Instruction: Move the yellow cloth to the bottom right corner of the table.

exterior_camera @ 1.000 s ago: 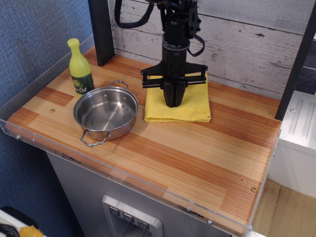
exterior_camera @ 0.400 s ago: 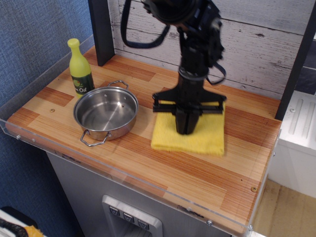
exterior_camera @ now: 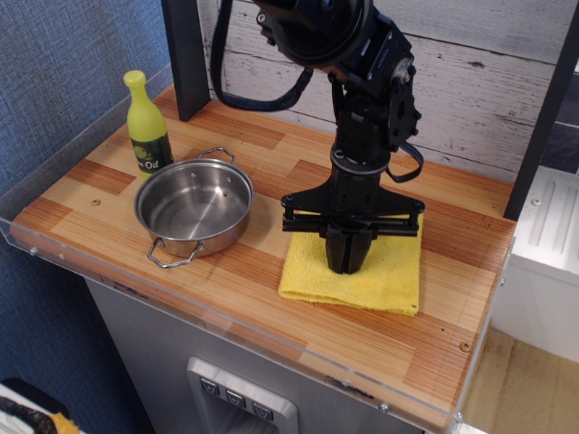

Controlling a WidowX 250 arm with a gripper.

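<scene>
One claw [exterior_camera: 348, 264], pointed straight down, tips pressed into yellow cloth [exterior_camera: 384, 280]; fingers drawn close together, grip on fabric impossible to confirm. Cloth flat on table [exterior_camera: 271, 312] directly beneath claw. Steel pan [exterior_camera: 193, 206] off to left, oil bottle [exterior_camera: 146, 127] beyond it.

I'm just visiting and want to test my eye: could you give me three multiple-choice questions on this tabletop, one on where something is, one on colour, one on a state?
1. Where is the steel pan?
A. right of the cloth
B. left of the cloth
C. on the cloth

2. What colour is the cloth?
A. yellow
B. blue
C. red

3. How is the oil bottle?
A. lying down
B. upright
C. inside the pan

Answers: 1 B, the pan sits left of the cloth. 2 A, bright yellow under the claw. 3 B, it stands upright behind the pan.
</scene>
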